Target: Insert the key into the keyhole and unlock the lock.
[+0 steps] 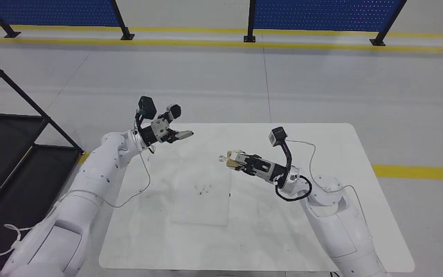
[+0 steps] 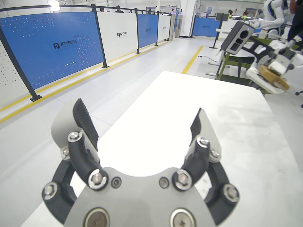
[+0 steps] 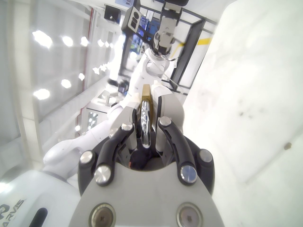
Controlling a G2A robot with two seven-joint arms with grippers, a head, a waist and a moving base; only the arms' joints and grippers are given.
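Observation:
A brass padlock (image 1: 236,158) with a chrome shackle (image 3: 145,119) is held above the white table (image 1: 325,228) by my right gripper (image 1: 241,161), which is shut on its body (image 3: 146,93). A small silvery piece (image 1: 223,159) sticks out of the lock's free end; I cannot tell whether it is the key. My left gripper (image 1: 181,134) hovers over the table's far left corner, apart from the lock, open with nothing between its fingers (image 2: 85,121). From the left wrist view the padlock (image 2: 272,77) appears farther off in the other gripper.
A thin clear sheet (image 1: 201,197) lies on the table between the arms, with small dark specks (image 1: 205,187) on it. Black railing posts (image 1: 41,124) stand off the table's left side. Blue barrier panels (image 1: 318,14) line the far floor.

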